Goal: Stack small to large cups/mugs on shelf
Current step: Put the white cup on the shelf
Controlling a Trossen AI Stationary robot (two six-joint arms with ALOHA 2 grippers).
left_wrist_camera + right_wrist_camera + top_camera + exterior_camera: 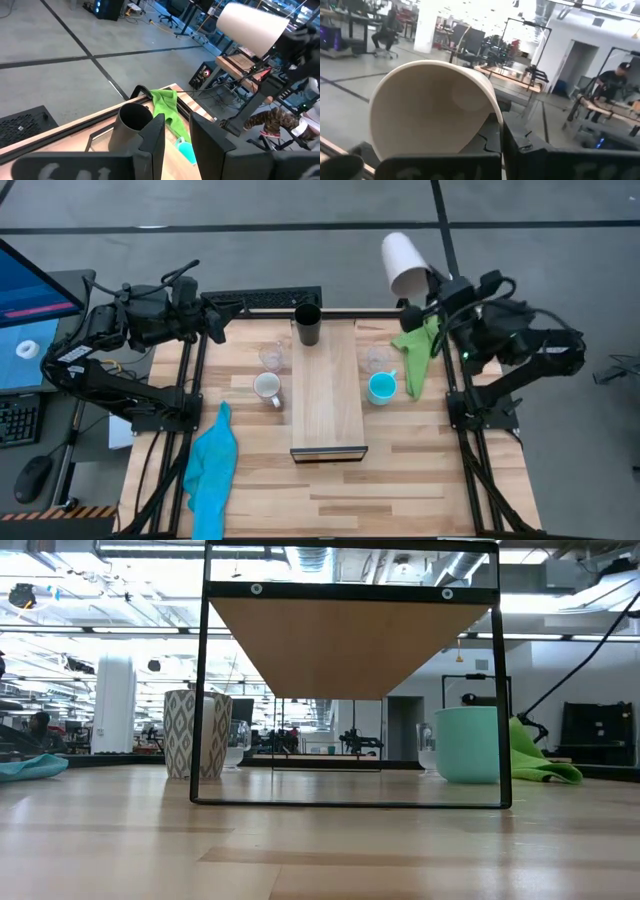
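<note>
A: Right claw, status?

B: Clamped together on the rim of the beige cup, which is lying tilted on its side in the air, out past the bench's far edge near the far right corner. In the right wrist view the beige cup is showing its open mouth, and nothing is sitting inside it.

A: Left claw?

B: Hanging over the far left corner of the bench. Its fingers are standing a little apart, gripping nothing.

A: Shelf?

B: Running from the far edge toward the near edge along the middle of the bench. The black cup is standing upright at the shelf's far end, mouth up; I cannot tell whether anything is in it.

A: Items left of the shelf?

B: A glass toward the far edge, and the white mug just nearer, showing empty from above. A blue cloth is lying by the near left corner.

A: Right of the shelf?

B: A second glass, and nearer the turquoise mug, inside showing only turquoise. A green cloth is draping beside them toward the right edge.

A: Low view?

B: The patterned side of the white mug is showing left, the turquoise mug right, both standing on the bench.
</note>
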